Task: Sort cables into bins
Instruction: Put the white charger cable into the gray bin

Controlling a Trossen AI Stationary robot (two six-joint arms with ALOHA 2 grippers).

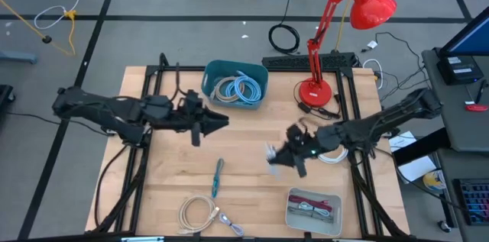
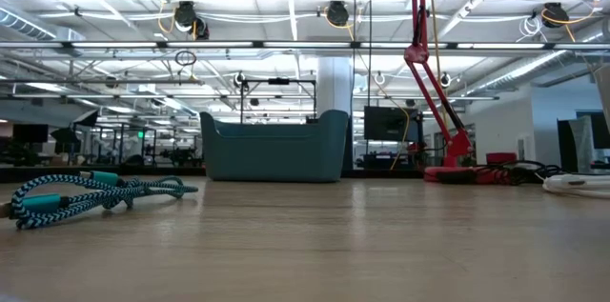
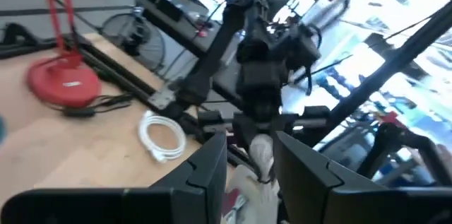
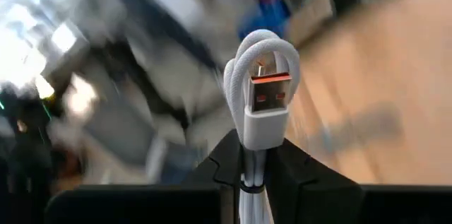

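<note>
Right tool (image 4: 256, 174) clamped on a white USB cable (image 4: 263, 97) above the worktop (image 1: 244, 158), left tool (image 1: 221, 122) fingers apart beside the teal bin (image 1: 260, 82)

Red lamp (image 1: 336, 43) stands clear of teal bin (image 1: 235, 83).

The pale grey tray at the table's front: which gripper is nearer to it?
Right. The right gripper hangs just behind the grey tray, holding a white cable; the left gripper is farther off, beside the teal tub.

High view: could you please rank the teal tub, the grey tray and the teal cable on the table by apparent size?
1. Teal tub, largest.
2. Grey tray, somewhat smaller.
3. Teal cable, clearly smallest, a thin short strip.
</note>
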